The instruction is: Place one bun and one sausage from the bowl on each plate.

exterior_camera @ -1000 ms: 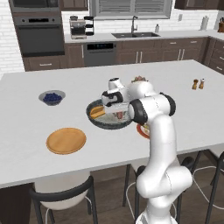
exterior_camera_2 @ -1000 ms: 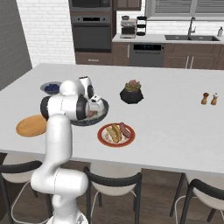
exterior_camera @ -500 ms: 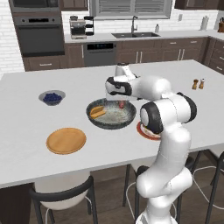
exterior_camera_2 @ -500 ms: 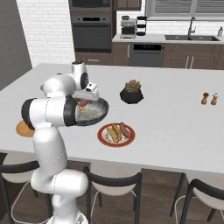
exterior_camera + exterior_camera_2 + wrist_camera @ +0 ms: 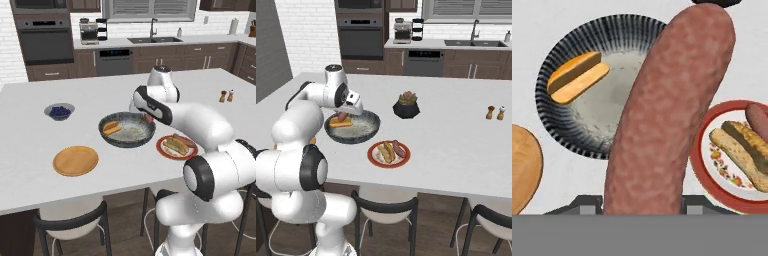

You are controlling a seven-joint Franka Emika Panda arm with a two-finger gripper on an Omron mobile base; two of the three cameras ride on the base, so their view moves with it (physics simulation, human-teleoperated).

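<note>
Fingers [image 5: 643, 212] holding sausage [image 5: 662, 115] above bowl [image 5: 127, 130]; red-rimmed plate [image 5: 177, 147] filled, next carry left to wooden plate [image 5: 75, 160]

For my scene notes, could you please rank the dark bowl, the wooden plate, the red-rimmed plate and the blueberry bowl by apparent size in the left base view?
1. Dark bowl.
2. Wooden plate, near-tied with 3.
3. Red-rimmed plate.
4. Blueberry bowl, farthest.

White Franka arm [image 5: 200, 125], glossy rounded links, dark grey joint bands, bulbous white base w/ black ring
</note>
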